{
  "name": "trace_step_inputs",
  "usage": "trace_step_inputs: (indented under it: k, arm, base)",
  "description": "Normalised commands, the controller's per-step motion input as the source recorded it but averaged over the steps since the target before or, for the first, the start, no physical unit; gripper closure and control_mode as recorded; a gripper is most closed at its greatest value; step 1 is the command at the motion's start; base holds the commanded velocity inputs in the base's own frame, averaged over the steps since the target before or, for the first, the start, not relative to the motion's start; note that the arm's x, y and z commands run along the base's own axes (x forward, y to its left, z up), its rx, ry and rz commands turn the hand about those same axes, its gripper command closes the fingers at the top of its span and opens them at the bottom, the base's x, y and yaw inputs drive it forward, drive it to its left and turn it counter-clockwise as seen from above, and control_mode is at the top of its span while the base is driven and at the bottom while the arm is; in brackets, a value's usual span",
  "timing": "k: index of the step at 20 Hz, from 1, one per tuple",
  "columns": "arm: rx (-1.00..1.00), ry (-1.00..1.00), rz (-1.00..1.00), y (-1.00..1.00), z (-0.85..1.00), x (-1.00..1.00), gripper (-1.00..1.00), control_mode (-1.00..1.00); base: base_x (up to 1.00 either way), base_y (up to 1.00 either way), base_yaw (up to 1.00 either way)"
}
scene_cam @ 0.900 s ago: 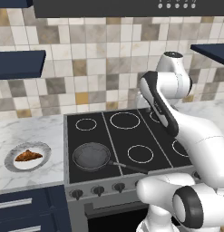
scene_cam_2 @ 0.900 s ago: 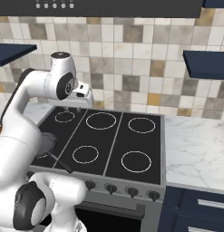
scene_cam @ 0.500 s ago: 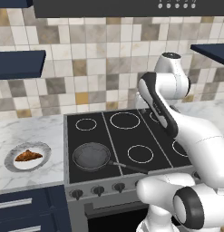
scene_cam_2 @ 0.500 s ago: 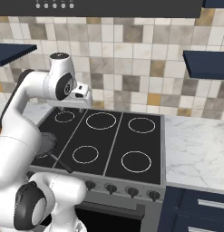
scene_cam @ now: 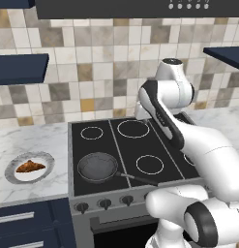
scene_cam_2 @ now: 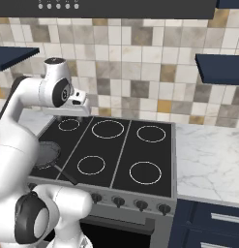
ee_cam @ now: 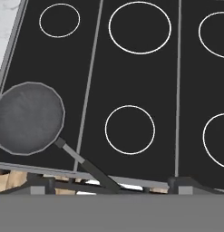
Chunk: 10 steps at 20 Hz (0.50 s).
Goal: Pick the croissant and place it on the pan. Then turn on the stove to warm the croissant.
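The croissant (scene_cam: 30, 167) lies on a round white-and-grey plate (scene_cam: 13, 177) on the counter left of the stove (scene_cam: 135, 145). On the front left burner sits the dark pan (scene_cam: 97, 167), with nothing in it and its black handle (scene_cam: 138, 179) pointing right and forward. From the other side the pan (scene_cam_2: 46, 154) is partly behind my arm. My gripper (scene_cam_2: 67, 111) hovers high over the front middle of the stove (scene_cam_2: 121, 150). In the hand view its fingertips (ee_cam: 39, 182) stand wide apart, so the gripper (ee_cam: 111, 185) is open and holds nothing, looking down on the pan (ee_cam: 29, 118).
A row of dark knobs (scene_cam: 105, 203) lines the steel front. Marble counter runs left (scene_cam: 34, 140) and right (scene_cam_2: 208, 160) of the cooktop. Dark blue shelves (scene_cam: 22, 68) (scene_cam_2: 220, 68) hang on the tiled wall, with a hood (scene_cam: 130, 7) overhead.
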Motion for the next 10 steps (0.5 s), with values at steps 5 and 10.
trace_step_inputs:
  k: [5,10]
  arm:
    - [0.0,0.0,0.04,0.37,-0.05,-0.05,-1.0,-1.0]
    - [0.0,0.0,0.05,0.42,-0.08,0.0,-1.0,-1.0]
  base:
    - [0.0,0.0,0.0]
    - [0.0,0.0,0.0]
